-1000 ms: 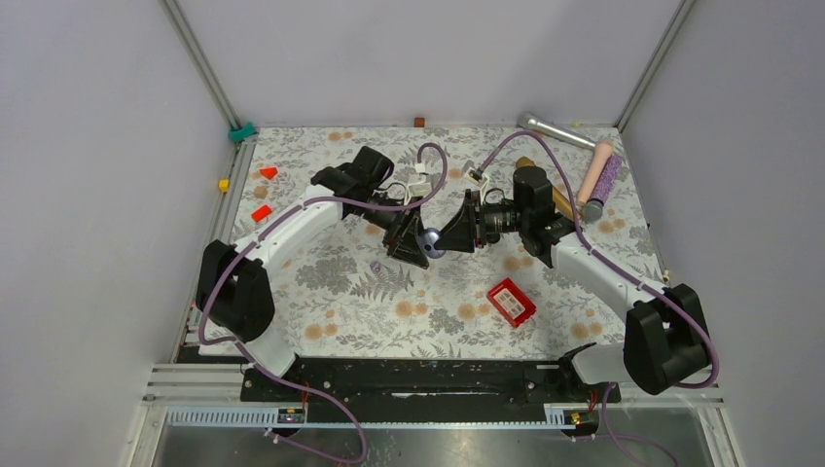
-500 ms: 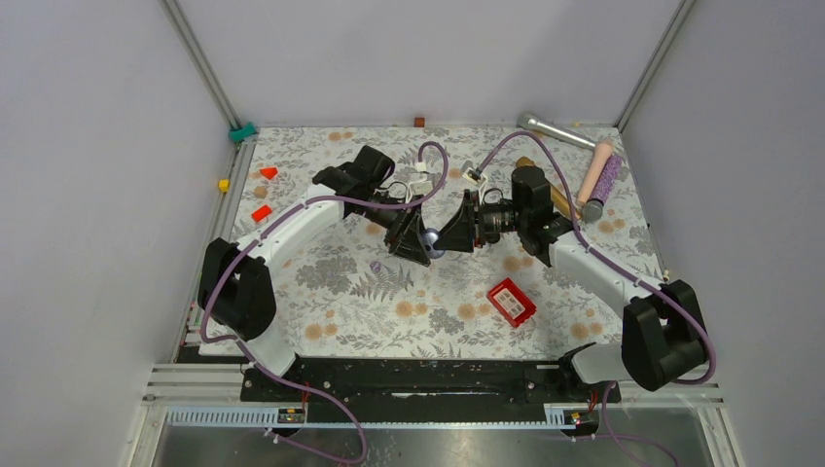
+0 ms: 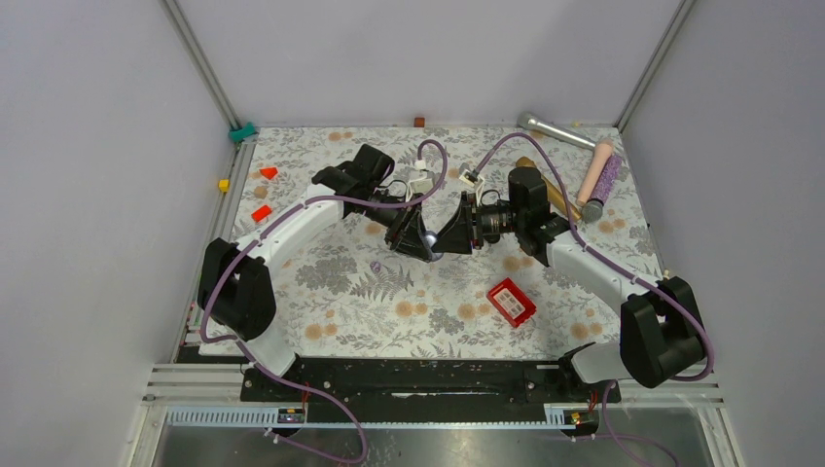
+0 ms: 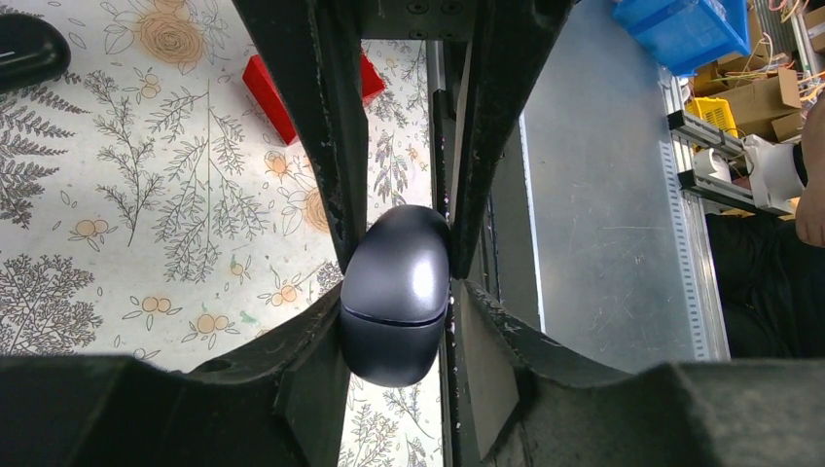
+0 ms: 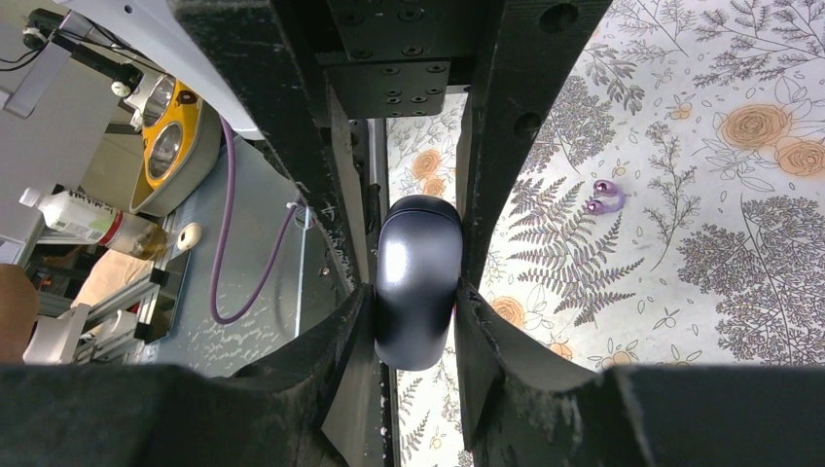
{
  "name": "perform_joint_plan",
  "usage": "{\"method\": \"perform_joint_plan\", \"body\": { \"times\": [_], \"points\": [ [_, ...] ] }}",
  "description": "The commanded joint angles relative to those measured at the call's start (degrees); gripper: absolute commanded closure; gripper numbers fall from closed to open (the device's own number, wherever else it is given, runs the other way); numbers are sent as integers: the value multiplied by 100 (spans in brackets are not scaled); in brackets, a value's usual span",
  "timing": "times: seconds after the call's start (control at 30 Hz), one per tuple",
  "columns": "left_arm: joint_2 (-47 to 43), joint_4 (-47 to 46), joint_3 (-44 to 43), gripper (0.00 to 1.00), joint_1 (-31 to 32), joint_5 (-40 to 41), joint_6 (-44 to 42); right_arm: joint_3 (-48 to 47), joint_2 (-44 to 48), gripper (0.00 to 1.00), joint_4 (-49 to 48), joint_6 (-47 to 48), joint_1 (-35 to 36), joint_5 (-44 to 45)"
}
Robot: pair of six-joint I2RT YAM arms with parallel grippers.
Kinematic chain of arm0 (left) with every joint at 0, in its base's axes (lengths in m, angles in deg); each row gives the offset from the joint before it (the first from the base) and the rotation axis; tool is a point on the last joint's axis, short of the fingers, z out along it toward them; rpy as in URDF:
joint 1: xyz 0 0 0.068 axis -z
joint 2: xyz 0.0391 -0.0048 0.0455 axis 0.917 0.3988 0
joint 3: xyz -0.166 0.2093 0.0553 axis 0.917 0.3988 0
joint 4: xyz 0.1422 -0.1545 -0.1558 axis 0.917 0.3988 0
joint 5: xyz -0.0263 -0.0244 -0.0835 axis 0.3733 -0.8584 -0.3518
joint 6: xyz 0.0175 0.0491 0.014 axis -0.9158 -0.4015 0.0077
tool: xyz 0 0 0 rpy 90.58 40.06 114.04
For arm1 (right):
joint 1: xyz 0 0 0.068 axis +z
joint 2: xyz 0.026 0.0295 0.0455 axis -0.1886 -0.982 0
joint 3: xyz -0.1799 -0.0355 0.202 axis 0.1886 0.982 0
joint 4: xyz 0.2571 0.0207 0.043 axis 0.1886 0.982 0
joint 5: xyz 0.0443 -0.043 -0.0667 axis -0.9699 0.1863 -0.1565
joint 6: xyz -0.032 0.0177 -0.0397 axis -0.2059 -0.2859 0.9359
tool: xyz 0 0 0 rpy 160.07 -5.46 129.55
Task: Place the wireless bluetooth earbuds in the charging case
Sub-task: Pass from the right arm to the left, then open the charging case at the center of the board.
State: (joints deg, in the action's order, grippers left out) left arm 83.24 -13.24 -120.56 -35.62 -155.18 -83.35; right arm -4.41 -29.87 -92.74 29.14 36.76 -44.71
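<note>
A dark glossy oval charging case hangs above the middle of the table, between my two grippers, which meet tip to tip. My right gripper is shut on the case, pads pressed on both of its narrow sides. My left gripper grips the same case from the opposite side, across its width. The lid seam is closed. A pale purple earbud lies on the floral cloth, in the top view just below and left of the grippers. No black earbuds show.
A red box lies right of centre. Two red blocks and a yellow one sit at the left edge. A silver cylinder and a pink roller lie at the back right. A dark rounded object rests on the cloth.
My left gripper's fingers have closed in onto the case. Both grippers and the case have barely moved; the right grip is unchanged.
</note>
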Motion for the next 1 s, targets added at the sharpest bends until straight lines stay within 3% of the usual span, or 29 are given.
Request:
{"method": "perform_joint_plan", "body": {
  "times": [0.0, 0.23, 0.5, 0.97],
  "points": [
    [-257, -190, -116, 59, -32, -138, -32, -44, -20, 72, -170, 3, 65, -171],
    [-186, -180, -153, 76, -36, -145, 18, -36, -20, 69, -170, 23, 68, -147],
    [-212, -163, -127, 93, -29, -152, -16, -64, 1, 53, -140, 30, 65, -103],
    [-418, -41, -31, 100, -38, -149, -220, -236, 354, 47, 506, 578, -283, 342]
  ]
}}
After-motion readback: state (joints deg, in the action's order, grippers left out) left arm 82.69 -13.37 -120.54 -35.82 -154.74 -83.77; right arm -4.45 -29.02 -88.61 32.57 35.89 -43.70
